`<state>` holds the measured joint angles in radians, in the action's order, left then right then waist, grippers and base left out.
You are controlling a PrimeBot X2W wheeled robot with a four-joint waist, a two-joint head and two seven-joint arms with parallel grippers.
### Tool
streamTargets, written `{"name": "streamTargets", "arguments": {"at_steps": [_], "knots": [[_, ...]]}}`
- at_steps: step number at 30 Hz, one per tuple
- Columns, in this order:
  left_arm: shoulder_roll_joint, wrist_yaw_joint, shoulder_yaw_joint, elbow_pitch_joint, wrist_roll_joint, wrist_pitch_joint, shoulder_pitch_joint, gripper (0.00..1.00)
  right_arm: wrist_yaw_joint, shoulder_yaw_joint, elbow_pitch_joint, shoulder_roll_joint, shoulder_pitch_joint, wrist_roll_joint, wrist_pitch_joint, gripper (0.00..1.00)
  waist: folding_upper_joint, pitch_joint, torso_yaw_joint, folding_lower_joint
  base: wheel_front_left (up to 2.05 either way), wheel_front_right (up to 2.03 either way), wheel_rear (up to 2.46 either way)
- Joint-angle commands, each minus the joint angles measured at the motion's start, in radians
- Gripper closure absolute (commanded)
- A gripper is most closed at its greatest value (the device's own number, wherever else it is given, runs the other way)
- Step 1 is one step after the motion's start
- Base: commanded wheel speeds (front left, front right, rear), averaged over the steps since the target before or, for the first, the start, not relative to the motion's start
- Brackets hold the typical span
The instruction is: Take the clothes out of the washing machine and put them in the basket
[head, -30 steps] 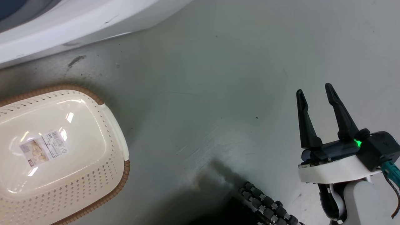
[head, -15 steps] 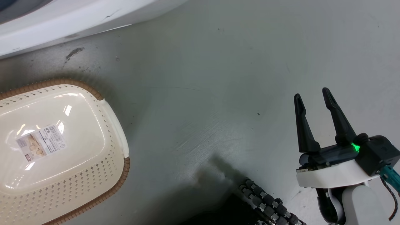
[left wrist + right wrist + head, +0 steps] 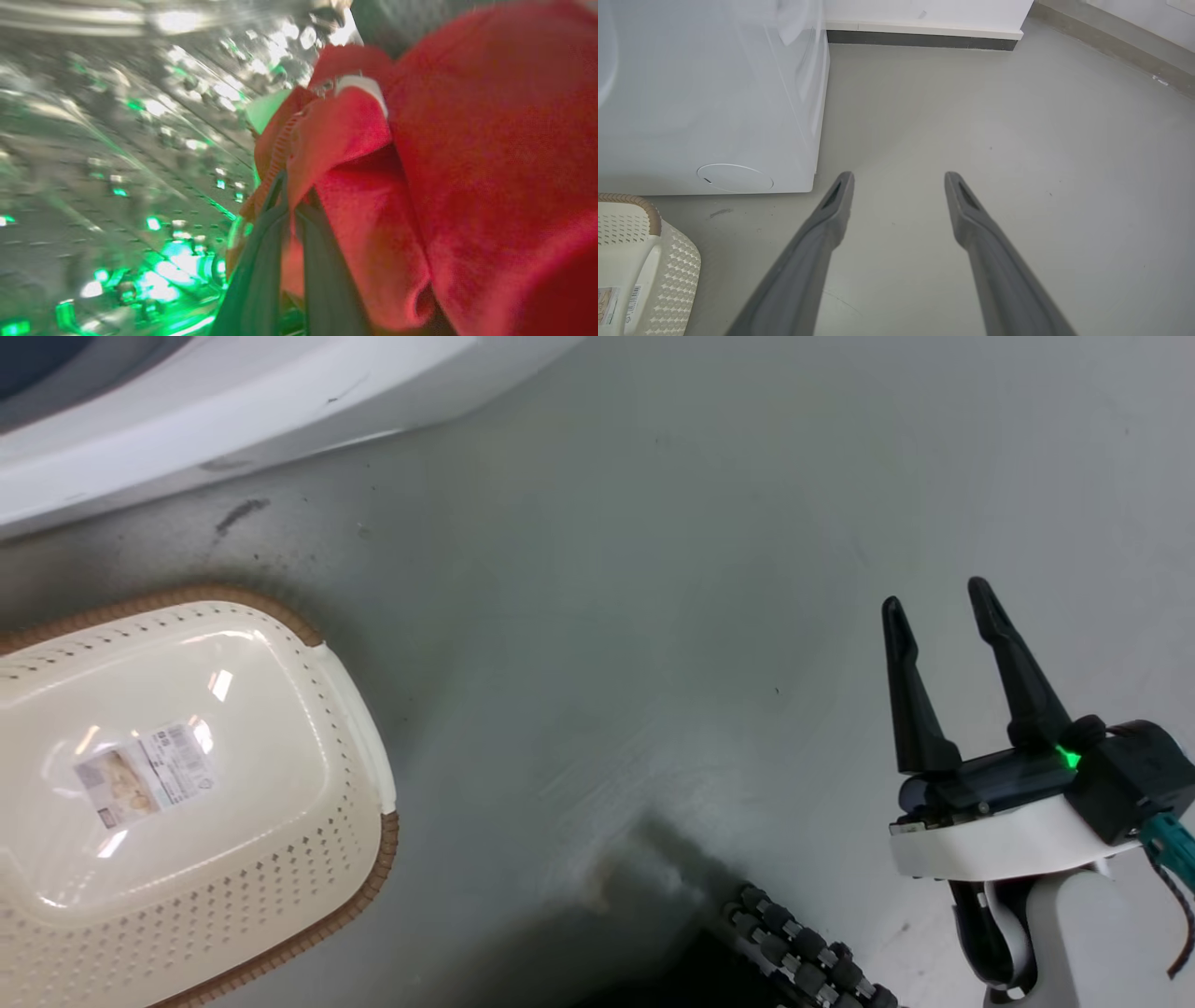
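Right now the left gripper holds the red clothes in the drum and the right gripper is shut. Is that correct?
No: the right gripper is open, as the right wrist view shows. The left gripper holds the clothes in the drum.

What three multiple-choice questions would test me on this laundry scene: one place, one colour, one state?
1. Where is the basket? A) floor by the washing machine B) in the drum C) on a shelf
2. What colour are the clothes in the left gripper? A) blue B) red C) yellow
3. How is the right gripper? A) shut on cloth B) open, empty C) shut, empty
1 A: it sits on grey floor. 2 B: red fabric fills its grip. 3 B: a wide gap, nothing in it.
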<state>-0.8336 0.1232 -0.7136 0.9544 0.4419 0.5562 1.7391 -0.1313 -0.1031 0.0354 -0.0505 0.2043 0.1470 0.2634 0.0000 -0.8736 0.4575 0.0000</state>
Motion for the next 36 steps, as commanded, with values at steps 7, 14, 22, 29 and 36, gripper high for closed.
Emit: {"name": "streamTargets", "arguments": {"at_steps": [7,14,22,29,36], "knots": [[0.056,0.001,0.005,0.048,0.038,-0.136,-0.074,1.00,0.001,0.049,-0.013,0.000,0.018,-0.042,0.002,0.00,0.0000,0.117,-0.065,0.0000,0.00,0.00,0.00],[0.140,0.004,-0.003,0.081,0.090,-0.272,-0.198,1.00,0.001,0.079,-0.033,0.000,0.001,-0.086,0.002,0.00,0.0000,0.219,-0.135,0.0000,0.00,0.00,0.00],[0.229,0.005,0.002,0.108,0.155,-0.461,-0.403,1.00,0.001,0.110,-0.055,-0.001,-0.021,-0.120,0.002,0.00,0.0000,0.352,-0.191,0.0000,0.00,0.00,0.00],[0.290,-0.002,0.001,0.105,0.184,-0.650,-0.561,1.00,0.001,0.140,-0.077,0.000,-0.064,-0.147,0.002,0.00,0.0000,0.480,-0.239,0.0000,0.00,0.00,0.00],[0.341,-0.035,-0.010,0.084,0.178,-0.776,-0.666,1.00,0.001,0.154,-0.092,0.000,-0.098,-0.169,0.002,0.00,0.0000,0.577,-0.284,0.0000,0.00,0.00,0.00]]}}
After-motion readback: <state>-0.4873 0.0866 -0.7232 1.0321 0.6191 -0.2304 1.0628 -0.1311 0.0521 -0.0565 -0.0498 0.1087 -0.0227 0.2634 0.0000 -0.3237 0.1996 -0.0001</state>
